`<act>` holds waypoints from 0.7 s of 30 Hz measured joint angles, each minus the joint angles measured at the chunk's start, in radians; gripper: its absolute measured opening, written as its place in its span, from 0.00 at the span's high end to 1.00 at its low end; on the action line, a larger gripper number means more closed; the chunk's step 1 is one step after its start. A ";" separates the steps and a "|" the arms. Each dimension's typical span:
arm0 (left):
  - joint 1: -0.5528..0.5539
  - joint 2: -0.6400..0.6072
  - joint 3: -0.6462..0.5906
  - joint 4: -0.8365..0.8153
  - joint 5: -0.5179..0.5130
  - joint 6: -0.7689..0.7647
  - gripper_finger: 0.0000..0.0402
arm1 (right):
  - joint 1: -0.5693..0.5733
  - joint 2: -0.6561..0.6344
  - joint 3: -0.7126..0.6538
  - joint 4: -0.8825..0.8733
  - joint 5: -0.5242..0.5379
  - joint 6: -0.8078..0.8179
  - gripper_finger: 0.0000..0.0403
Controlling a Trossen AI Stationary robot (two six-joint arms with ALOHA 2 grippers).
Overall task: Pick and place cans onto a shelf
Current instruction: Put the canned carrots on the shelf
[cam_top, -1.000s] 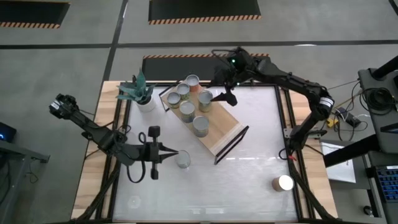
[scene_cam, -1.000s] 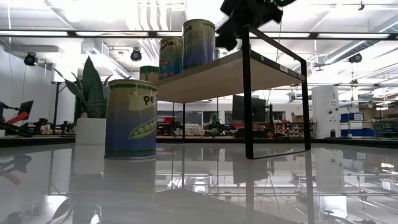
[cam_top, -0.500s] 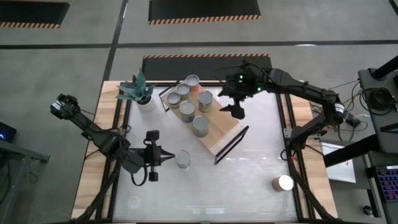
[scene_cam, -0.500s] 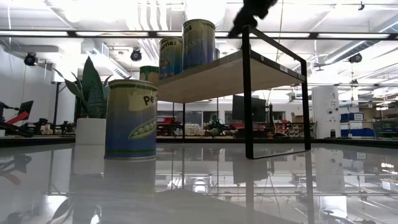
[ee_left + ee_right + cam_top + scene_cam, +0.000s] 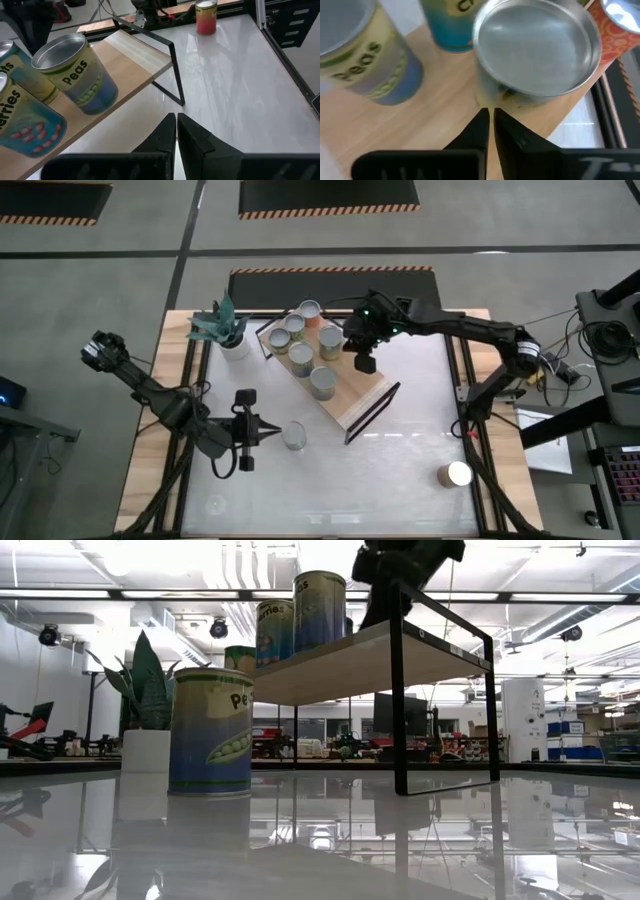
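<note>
Right gripper (image 5: pixel 362 360), fingers pressed together and empty, is held over the shelf (image 5: pixel 355 405) beside the large can in front of the orange-labelled one. Six cans are seen on the shelf. Left gripper (image 5: pixel 268 432), also pressed together, is stationed shelf-front beside a peas can (image 5: pixel 294 436). Risk: a sideways sweep could topple shelved cans.

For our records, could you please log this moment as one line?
left gripper: shut, beside table can | right gripper: shut, over shelf
</note>
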 joint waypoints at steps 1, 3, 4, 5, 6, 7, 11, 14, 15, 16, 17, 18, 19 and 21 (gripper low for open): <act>0.000 0.000 0.000 0.000 0.000 0.000 1.00 | 0.000 0.004 0.000 0.009 0.007 -0.002 0.96; 0.000 0.000 0.000 0.000 0.000 0.000 1.00 | -0.001 0.008 0.000 0.019 0.016 -0.005 0.97; 0.000 0.000 0.000 0.000 0.000 0.000 1.00 | -0.001 0.008 0.000 0.026 0.019 -0.011 0.97; 0.000 0.000 0.000 0.000 0.000 0.000 1.00 | -0.001 0.008 0.000 0.029 0.026 -0.012 0.97; 0.000 0.000 0.000 0.000 0.000 0.000 1.00 | -0.001 0.008 0.000 0.032 0.040 -0.014 0.97; 0.000 0.000 0.000 0.000 0.000 0.000 1.00 | -0.001 0.008 0.000 0.036 0.056 -0.017 0.97; 0.000 0.000 0.000 0.000 0.000 0.000 1.00 | -0.003 0.008 0.000 0.054 0.068 -0.035 0.97; 0.000 0.000 0.000 0.000 0.000 0.000 1.00 | -0.003 0.008 0.000 0.071 0.068 -0.038 0.97; 0.000 0.000 0.000 0.000 0.000 0.000 1.00 | -0.003 0.008 0.000 0.075 0.068 -0.038 0.97; 0.000 0.001 0.000 0.000 0.000 0.000 1.00 | -0.003 0.008 -0.001 0.078 0.068 -0.038 0.97; 0.000 0.001 0.000 0.000 0.000 0.000 1.00 | -0.003 0.008 -0.001 0.082 0.067 -0.038 0.97; 0.000 0.001 0.000 0.000 0.000 0.000 1.00 | -0.003 0.008 -0.001 0.088 0.066 -0.038 0.97; 0.000 0.001 0.000 0.001 0.000 0.000 1.00 | -0.003 0.008 -0.001 0.093 0.066 -0.038 0.97; 0.000 0.001 0.000 0.000 0.000 0.000 1.00 | -0.003 0.008 -0.001 0.096 0.066 -0.038 0.97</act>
